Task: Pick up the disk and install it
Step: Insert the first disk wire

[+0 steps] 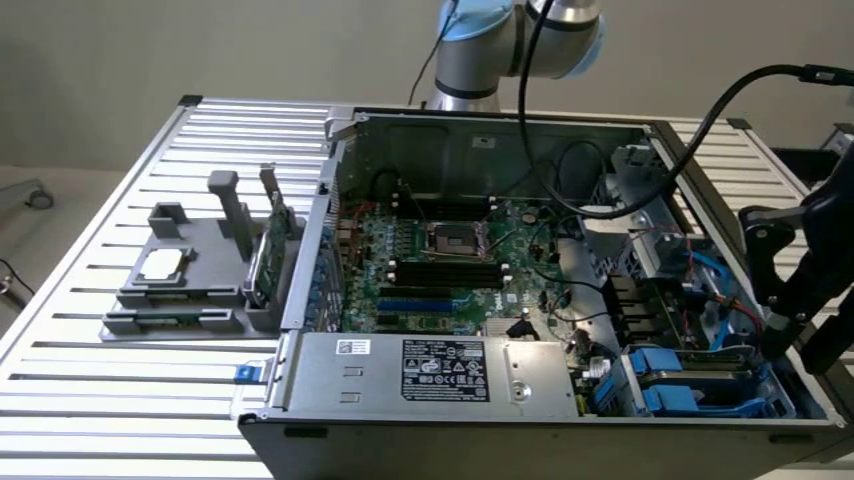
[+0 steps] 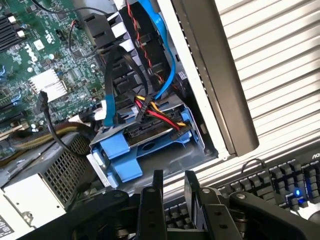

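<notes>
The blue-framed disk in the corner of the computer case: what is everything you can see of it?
The flat disk in its blue plastic carrier sits inside a grey metal bay at the corner of the computer case, on the exterior view's right. Blue tabs stick out at its near end; a dark face shows between them. A red, yellow and black cable bundle reaches its far edge. The robot's hand hovers outside the case, not touching it.

Matt black pincer; ribbed, silvery metal table.
</notes>
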Motion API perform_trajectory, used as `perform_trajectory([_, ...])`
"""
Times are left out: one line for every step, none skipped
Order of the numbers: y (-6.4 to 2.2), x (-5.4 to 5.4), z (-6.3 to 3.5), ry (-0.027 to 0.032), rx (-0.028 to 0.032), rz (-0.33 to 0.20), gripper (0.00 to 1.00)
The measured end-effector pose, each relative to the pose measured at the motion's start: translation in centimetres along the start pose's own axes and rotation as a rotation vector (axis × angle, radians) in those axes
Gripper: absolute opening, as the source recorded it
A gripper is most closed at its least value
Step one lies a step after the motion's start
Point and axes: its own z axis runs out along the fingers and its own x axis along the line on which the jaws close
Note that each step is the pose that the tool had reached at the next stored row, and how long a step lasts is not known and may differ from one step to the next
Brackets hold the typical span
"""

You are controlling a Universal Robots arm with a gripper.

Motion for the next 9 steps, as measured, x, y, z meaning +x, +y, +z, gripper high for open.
perform_trajectory([-0.09, -0.06, 0.0, 0.0022, -0.0027, 0.0, 0.31])
perform_trajectory([-0.19, -0.11, 0.02, 0.0051, -0.0065, 0.0, 0.31])
perform_trajectory([-0.28, -0.16, 0.03, 0.008, -0.0101, -0.001, 0.31])
perform_trajectory([-0.36, -0.22, 0.04, 0.0109, -0.0135, -0.001, 0.31])
perform_trajectory([-0.46, -0.28, 0.05, 0.0132, -0.0157, -0.002, 0.31])
perform_trajectory([-0.53, -0.37, 0.07, 0.0145, -0.0176, -0.002, 0.31])
perform_trajectory([-0.61, -0.45, 0.09, 0.0154, -0.0194, -0.002, 0.31])
perform_trajectory([-0.68, -0.53, 0.11, 0.0173, -0.0226, -0.002, 0.31])
perform_trajectory([-0.76, -0.6, 0.14, 0.0205, -0.028, -0.002, 0.31])
